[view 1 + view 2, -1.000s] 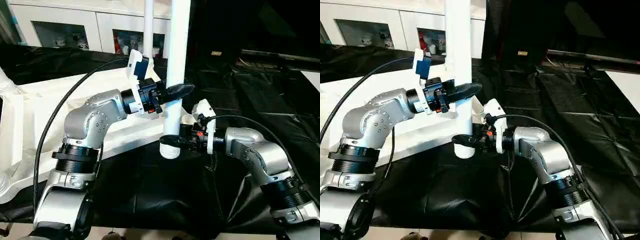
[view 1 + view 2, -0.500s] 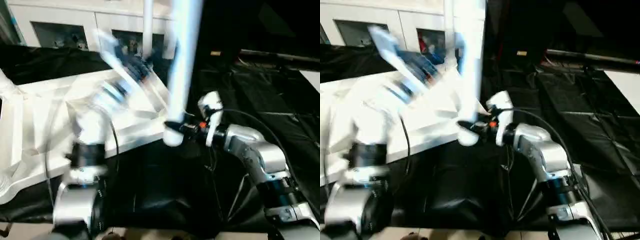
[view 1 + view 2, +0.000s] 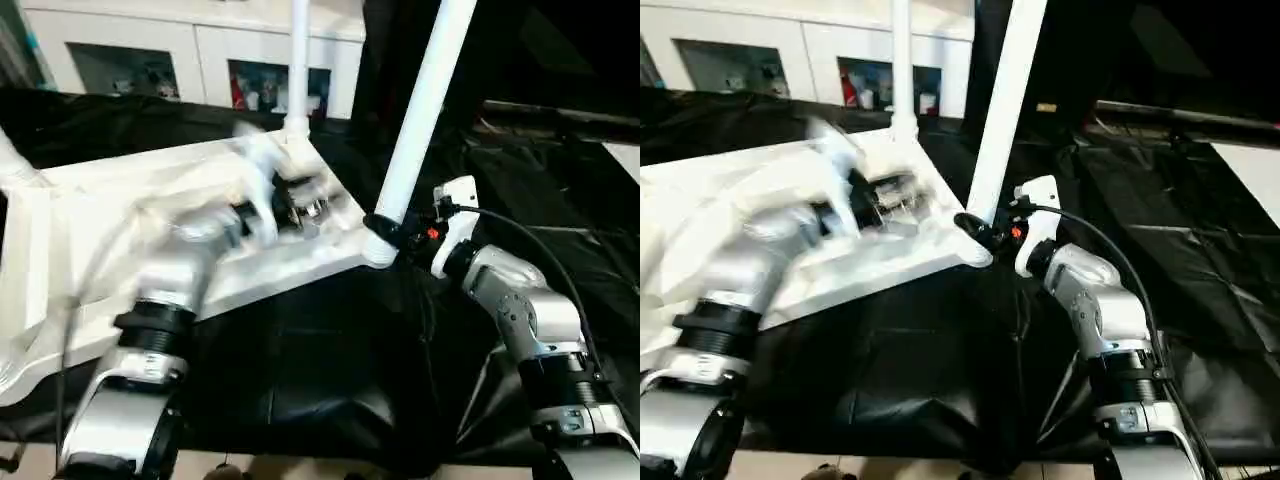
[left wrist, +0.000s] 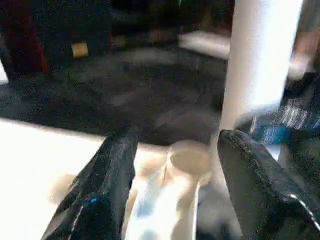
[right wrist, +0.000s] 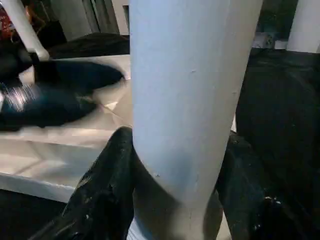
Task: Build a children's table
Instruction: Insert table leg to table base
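Black cloth (image 3: 330, 360), right pincer (image 5: 175, 200) clamping leg (image 5: 190, 100)

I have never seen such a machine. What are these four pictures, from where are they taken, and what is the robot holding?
This is a humanoid robot with two silver arms, each ending in a gripper with two black fingers. Two pictures come from a stereo camera on its head, looking down over the arms. The other two come from small cameras on the wrists, looking along each gripper's fingers.

On the black-covered surface lies an upside-down white table top. One white leg already stands in its far corner.

The right gripper holds a second leg, tilted, near its thick lower end at the top's near corner. Its wrist picture shows the fingers on both sides of the tube.

The left gripper is open and empty, above the table top.
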You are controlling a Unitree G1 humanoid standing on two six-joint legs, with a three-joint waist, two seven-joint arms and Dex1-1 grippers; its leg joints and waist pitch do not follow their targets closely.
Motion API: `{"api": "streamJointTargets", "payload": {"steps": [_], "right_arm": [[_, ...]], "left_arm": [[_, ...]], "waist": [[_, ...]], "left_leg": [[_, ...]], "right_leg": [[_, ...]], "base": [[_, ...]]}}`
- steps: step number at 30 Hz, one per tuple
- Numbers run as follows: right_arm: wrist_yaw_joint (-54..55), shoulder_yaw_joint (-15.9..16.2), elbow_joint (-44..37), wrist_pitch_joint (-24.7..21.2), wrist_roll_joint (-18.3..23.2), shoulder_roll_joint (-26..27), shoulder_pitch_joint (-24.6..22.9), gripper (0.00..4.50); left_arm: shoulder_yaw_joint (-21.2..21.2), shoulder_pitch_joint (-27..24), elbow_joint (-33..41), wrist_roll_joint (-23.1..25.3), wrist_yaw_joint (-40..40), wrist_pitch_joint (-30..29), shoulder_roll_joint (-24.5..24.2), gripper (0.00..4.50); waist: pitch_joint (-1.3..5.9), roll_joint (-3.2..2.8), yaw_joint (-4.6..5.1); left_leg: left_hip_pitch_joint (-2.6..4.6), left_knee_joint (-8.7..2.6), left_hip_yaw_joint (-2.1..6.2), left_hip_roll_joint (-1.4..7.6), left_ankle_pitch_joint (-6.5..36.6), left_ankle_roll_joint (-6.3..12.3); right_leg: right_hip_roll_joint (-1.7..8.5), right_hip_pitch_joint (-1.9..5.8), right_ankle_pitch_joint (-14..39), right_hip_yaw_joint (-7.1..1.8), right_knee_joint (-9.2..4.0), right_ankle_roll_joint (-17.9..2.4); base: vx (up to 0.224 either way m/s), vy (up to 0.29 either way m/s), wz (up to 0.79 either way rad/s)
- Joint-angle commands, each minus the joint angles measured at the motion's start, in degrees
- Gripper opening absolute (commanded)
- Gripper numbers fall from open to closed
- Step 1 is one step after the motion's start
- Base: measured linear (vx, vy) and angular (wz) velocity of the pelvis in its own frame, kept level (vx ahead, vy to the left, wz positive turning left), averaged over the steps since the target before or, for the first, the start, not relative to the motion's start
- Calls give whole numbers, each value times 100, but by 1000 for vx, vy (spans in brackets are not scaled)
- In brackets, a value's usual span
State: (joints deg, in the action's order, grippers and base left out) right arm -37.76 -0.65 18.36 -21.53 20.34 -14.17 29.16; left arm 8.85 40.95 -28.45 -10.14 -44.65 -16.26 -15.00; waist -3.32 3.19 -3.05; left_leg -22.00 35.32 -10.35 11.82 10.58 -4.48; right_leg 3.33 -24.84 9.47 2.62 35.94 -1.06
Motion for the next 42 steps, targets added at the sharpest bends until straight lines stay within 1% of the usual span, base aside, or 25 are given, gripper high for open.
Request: {"api": "streamJointTargets", "payload": {"steps": [1, 2, 3, 7, 9, 12, 14, 15, 16, 17, 19, 20, 22, 24, 25, 26, 28, 30, 31, 32, 33, 34, 36, 38, 42], "right_arm": [[55, -4, 19, 208, -101, -15, -4, 187], [59, -10, 29, 223, -114, -16, -12, 187], [61, -36, 60, 248, -120, -19, -21, 187], [62, -61, 140, 332, -169, -54, -41, 187], [73, -71, 153, 363, -185, -75, -51, 187], [79, -91, 145, 380, -196, -93, -57, 187], [75, -94, 132, 378, -199, -95, -59, 187], [70, -91, 129, 388, -203, -100, -61, 187], [67, -89, 127, 396, -207, -104, -64, 187], [68, -88, 120, 401, -210, -108, -69, 187], [69, -97, 102, 404, -206, -120, -82, 187], [72, -107, 86, 399, -201, -127, -94, 187], [59, -126, 76, 406, -209, -133, -114, 187], [44, -137, 86, 420, -218, -140, -124, 187], [40, -139, 90, 425, -221, -143, -125, 187], [34, -142, 97, 430, -224, -150, -125, 187], [29, -144, 104, 432, -223, -156, -123, 187], [13, -173, 129, 433, -206, -188, -84, 187], [0, -195, 153, 440, -192, -216, -51, 187], [-3, -197, 157, 442, -191, -221, -47, 187], [-6, -200, 162, 444, -190, -225, -43, 187], [-48, -216, 198, 446, -178, -263, -20, 187], [-126, -214, 225, 430, -166, -310, -11, 187], [-159, -210, 225, 420, -159, -325, -17, 187], [-252, -269, 271, 381, -19, -276, -66, 187]], "left_arm": [[508, -151, -22, 465, -187, 44, -176, 290], [574, -193, -25, 538, -214, 55, -205, 290], [652, -233, -38, 607, -271, 56, -237, 290], [813, -307, -86, 659, -587, -24, -260, 290], [927, -333, -181, 700, -738, -13, -240, 261], [1078, -249, -465, 955, -514, 152, -214, 251], [1079, -160, -628, 1023, -358, 148, -181, 241], [1067, -117, -697, 1064, -300, 186, -165, 241], [1060, -91, -739, 1092, -266, 215, -155, 215], [1044, -58, -787, 1111, -233, 222, -143, 213], [1029, -2, -877, 1137, -220, 185, -124, 210], [1034, 18, -907, 1142, -239, 158, -121, 202], [1026, 41, -945, 1141, -316, 116, -109, 171], [1060, 68, -1012, 1161, -402, 114, -114, 172], [1068, 70, -1023, 1163, -422, 91, -119, 167], [1079, 78, -1053, 1167, -457, 67, -123, 152], [1091, 79, -1069, 1175, -491, 61, -130, 128], [1174, 40, -1056, 1218, -641, 14, -195, 120], [1251, 4, -1057, 1270, -765, -11, -255, 104], [1263, 0, -1062, 1280, -782, -13, -264, 104], [1274, -5, -1066, 1291, -799, -16, -272, 83], [1334, -61, -1065, 1349, -896, 1, -332, 79], [1344, -112, -1034, 1348, -985, -1, -367, 75], [1336, -135, -1008, 1337, -1018, -11, -379, 52], [1327, -389, -590, 1223, -1248, -175, -505, 22]], "waist": [[462, -37, -4], [461, -42, -7], [457, -25, 4], [454, -48, -2], [451, -57, -16], [446, -57, -20], [453, -47, -20], [452, -70, -22], [452, -60, -15], [451, -81, -20], [452, -65, -12], [455, -78, -16], [457, -68, -8], [461, -81, -12], [461, -78, -12], [459, -93, -16], [457, -80, -9], [456, -93, -12], [447, -85, -4], [451, -89, -7], [452, -81, 1], [455, -74, 4], [455, -67, 5], [451, -75, 11], [441, -73, 23]], "left_leg": [[78, -375, 14, 87, 577, 106], [83, -379, 17, 93, 592, 111], [82, -378, 12, 93, 606, 117], [93, -378, 3, 89, 670, 121], [101, -381, 2, 95, 708, 106], [101, -388, 5, 91, 807, 77], [87, -386, 15, 88, 772, 75], [95, -382, 7, 80, 781, 76], [95, -379, 8, 76, 826, 79], [94, -383, 18, 83, 836, 69], [89, -383, 13, 76, 835, 74], [92, -380, 14, 74, 834, 72], [90, -380, 17, 79, 835, 82], [89, -379, 19, 81, 821, 88], [85, -381, 20, 80, 809, 99], [91, -386, 25, 86, 807, 99], [91, -382, 17, 80, 862, 103], [94, -385, 21, 80, 878, 98], [95, -390, 21, 81, 920, 87], [98, -393, 25, 86, 922, 83], [93, -389, 21, 82, 916, 87], [88, -382, 17, 76, 901, 102], [85, -385, 21, 79, 865, 112], [83, -384, 17, 81, 878, 123], [92, -391, 20, 99, 950, 125]], "right_leg": [[351, 437, 771, -226, -386, -997], [354, 432, 776, -226, -389, -1011], [347, 428, 790, -227, -391, -1013], [351, 417, 817, -231, -401, -1103], [357, 411, 848, -236, -405, -1126], [344, 409, 960, -230, -425, -1072], [359, 433, 938, -230, -417, -1039], [353, 421, 952, -233, -427, -1041], [347, 421, 1002, -229, -435, -1029], [357, 425, 1039, -228, -434, -1028], [343, 424, 1035, -223, -444, -1028], [345, 423, 1026, -224, -440, -1029], [346, 425, 995, -221, -439, -1060], [350, 427, 948, -223, -436, -1084], [346, 428, 906, -220, -430, -1104], [348, 424, 872, -217, -425, -1128], [348, 427, 886, -220, -436, -1147], [353, 428, 927, -220, -439, -1142], [348, 424, 1012, -217, -448, -1119], [351, 425, 1022, -217, -444, -1113], [347, 428, 1012, -221, -445, -1107], [351, 433, 1030, -222, -451, -1098], [356, 435, 1050, -220, -442, -1096], [353, 427, 1061, -222, -447, -1109], [366, 412, 1195, -220, -455, -1122]], "base": [[0, 0, 0], [0, 0, 0], [0, 0, 0], [0, 0, 0], [0, 0, 0], [0, 0, 0], [0, 0, 0], [0, 0, 0], [0, 0, 0], [0, 0, 0], [0, 0, 0], [0, 0, 0], [0, 0, 0], [0, 0, 0], [0, 0, 0], [0, 0, 0], [0, 0, 0], [0, 0, 0], [0, 0, 0], [0, 0, 0], [0, 0, 0], [0, 0, 0], [0, 0, 0], [0, 0, 0], [0, 0, 0]]}}
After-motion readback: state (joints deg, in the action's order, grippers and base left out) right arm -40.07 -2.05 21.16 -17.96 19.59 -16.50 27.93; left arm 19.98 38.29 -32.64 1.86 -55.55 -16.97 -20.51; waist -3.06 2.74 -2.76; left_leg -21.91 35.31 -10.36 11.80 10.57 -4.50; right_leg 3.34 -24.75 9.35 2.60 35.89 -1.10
